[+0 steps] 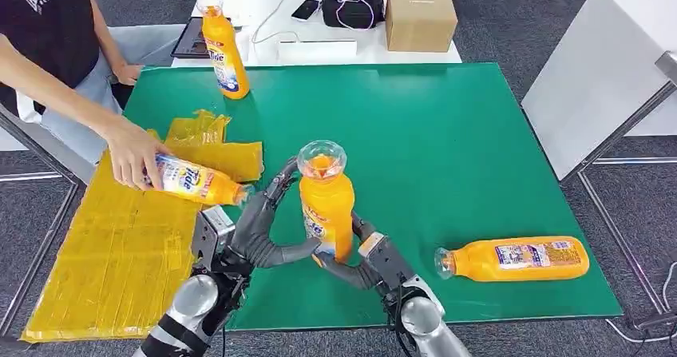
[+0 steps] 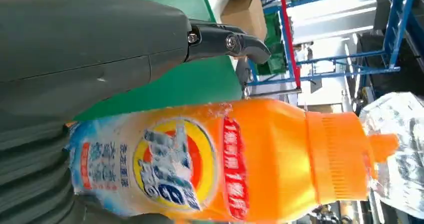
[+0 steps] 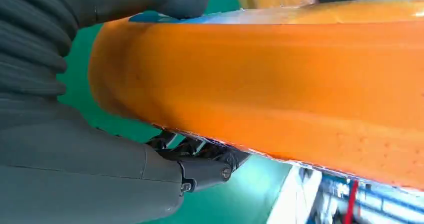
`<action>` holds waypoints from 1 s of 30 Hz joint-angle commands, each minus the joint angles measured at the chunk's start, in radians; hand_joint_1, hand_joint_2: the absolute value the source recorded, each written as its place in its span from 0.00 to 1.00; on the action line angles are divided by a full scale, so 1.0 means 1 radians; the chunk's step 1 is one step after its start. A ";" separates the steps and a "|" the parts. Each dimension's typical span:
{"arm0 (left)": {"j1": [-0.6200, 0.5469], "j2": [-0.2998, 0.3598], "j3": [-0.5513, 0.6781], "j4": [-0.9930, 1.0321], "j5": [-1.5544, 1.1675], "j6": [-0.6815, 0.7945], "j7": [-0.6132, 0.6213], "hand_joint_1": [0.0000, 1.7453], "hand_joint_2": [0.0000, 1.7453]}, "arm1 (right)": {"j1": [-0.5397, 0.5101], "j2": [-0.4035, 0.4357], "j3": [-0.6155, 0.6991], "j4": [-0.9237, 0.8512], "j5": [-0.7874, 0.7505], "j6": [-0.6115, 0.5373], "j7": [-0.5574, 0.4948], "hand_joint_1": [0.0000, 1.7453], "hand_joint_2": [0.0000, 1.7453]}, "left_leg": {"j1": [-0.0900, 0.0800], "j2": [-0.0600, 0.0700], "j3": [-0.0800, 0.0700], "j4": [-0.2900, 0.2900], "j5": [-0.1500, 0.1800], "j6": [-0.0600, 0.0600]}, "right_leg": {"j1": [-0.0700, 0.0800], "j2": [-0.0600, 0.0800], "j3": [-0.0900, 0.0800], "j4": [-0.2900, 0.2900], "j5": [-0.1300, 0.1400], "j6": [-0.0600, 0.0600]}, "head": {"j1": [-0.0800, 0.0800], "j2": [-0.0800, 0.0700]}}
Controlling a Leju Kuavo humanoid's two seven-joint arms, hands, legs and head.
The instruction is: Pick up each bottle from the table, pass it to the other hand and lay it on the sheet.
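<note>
While the right hand (image 1: 351, 267) is clasping the upright bottle (image 1: 326, 201) beside the sheet (image 1: 120, 253), the left hand's (image 1: 259, 233) spread fingers are closing in; handover probably needs left's grip next.

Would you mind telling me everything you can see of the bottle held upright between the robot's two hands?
The held bottle is orange plastic with a clear domed cap over an orange spout and a blue, yellow and red label. It stands upright above the green mat, near its front edge. The right hand wraps its lower body from the right, while the left hand reaches in from the left, thumb in front of the lower body, fingers beside the shoulder. The liquid level cannot be told.
</note>
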 commanded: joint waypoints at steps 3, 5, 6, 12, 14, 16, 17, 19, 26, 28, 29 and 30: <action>-0.063 0.020 -0.092 0.070 0.020 -0.027 0.028 0.00 1.00 | -0.113 0.025 0.085 0.078 0.151 -0.183 0.001 1.00 1.00 | 0.003 0.004 0.005 0.001 -0.002 -0.003 | 0.003 0.003 0.005 -0.001 -0.001 -0.002 | 0.000 0.000; -0.067 0.018 -0.100 0.073 0.022 -0.032 0.028 0.00 1.00 | -0.127 0.026 0.091 0.081 0.164 -0.195 0.003 1.00 1.00 | 0.001 0.003 0.003 0.000 -0.001 -0.002 | 0.001 0.002 0.003 0.000 0.000 -0.001 | 0.000 0.000; -0.069 0.018 -0.103 0.075 0.025 -0.036 0.028 0.00 1.00 | -0.132 0.027 0.095 0.083 0.164 -0.194 0.003 1.00 1.00 | 0.002 0.003 0.003 0.001 -0.001 -0.002 | 0.002 0.002 0.004 -0.001 0.000 -0.001 | 0.000 0.000; -0.079 0.013 -0.094 0.091 0.058 -0.051 0.034 0.00 1.00 | -0.147 0.032 0.180 0.106 0.280 -0.237 0.009 1.00 1.00 | 0.002 0.003 0.005 0.000 -0.002 -0.002 | 0.002 0.002 0.005 -0.001 -0.001 -0.002 | 0.000 0.000; -0.084 0.013 -0.086 0.099 0.073 -0.057 0.036 0.00 1.00 | -0.149 0.034 0.208 0.123 0.320 -0.262 0.010 1.00 1.00 | 0.001 0.002 0.002 0.000 -0.001 -0.001 | 0.001 0.002 0.002 -0.001 0.000 -0.001 | 0.000 0.000; -0.089 0.012 -0.078 0.108 0.093 -0.071 0.038 0.00 1.00 | -0.148 0.037 0.228 0.137 0.330 -0.265 0.005 1.00 1.00 | 0.001 0.002 0.003 0.000 -0.001 -0.002 | 0.001 0.001 0.003 -0.001 0.000 -0.001 | 0.000 0.000; -0.090 0.010 -0.076 0.111 0.099 -0.073 0.039 0.00 1.00 | -0.149 0.037 0.233 0.139 0.330 -0.262 0.005 1.00 1.00 | 0.002 0.003 0.004 0.000 -0.001 -0.002 | 0.002 0.002 0.004 -0.002 0.000 -0.002 | 0.000 0.000; -0.091 0.006 -0.068 0.114 0.127 -0.085 0.041 0.00 1.00 | -0.147 0.040 0.246 0.144 0.331 -0.255 0.005 1.00 1.00 | 0.001 0.001 0.002 0.000 0.000 -0.001 | 0.001 0.001 0.002 -0.001 0.000 -0.001 | 0.000 0.000; -0.082 -0.008 -0.028 0.122 0.241 -0.108 0.064 0.00 1.00 | -0.145 0.049 0.278 0.171 0.331 -0.243 0.000 1.00 1.00 | 0.001 0.002 0.003 0.000 -0.001 -0.001 | 0.001 0.002 0.003 -0.001 0.000 -0.001 | 0.000 0.000; -0.082 -0.006 -0.026 0.121 0.248 -0.108 0.064 0.00 1.00 | -0.143 0.049 0.282 0.174 0.330 -0.244 -0.003 1.00 1.00 | 0.001 0.002 0.003 0.000 -0.001 -0.001 | 0.001 0.002 0.003 -0.001 0.000 -0.001 | 0.000 0.000; -0.082 -0.006 -0.026 0.121 0.248 -0.108 0.064 0.00 1.00 | -0.143 0.049 0.282 0.174 0.330 -0.244 -0.003 1.00 1.00 | 0.001 0.003 0.003 0.000 -0.001 -0.002 | 0.001 0.002 0.003 -0.001 0.000 -0.001 | 0.000 0.000; -0.084 -0.005 -0.021 0.111 0.273 -0.089 0.063 0.00 1.00 | -0.147 0.049 0.299 0.188 0.324 -0.242 -0.008 1.00 1.00 | 0.001 0.001 0.002 0.000 0.000 -0.001 | 0.001 0.001 0.002 -0.001 0.000 -0.001 | 0.000 0.000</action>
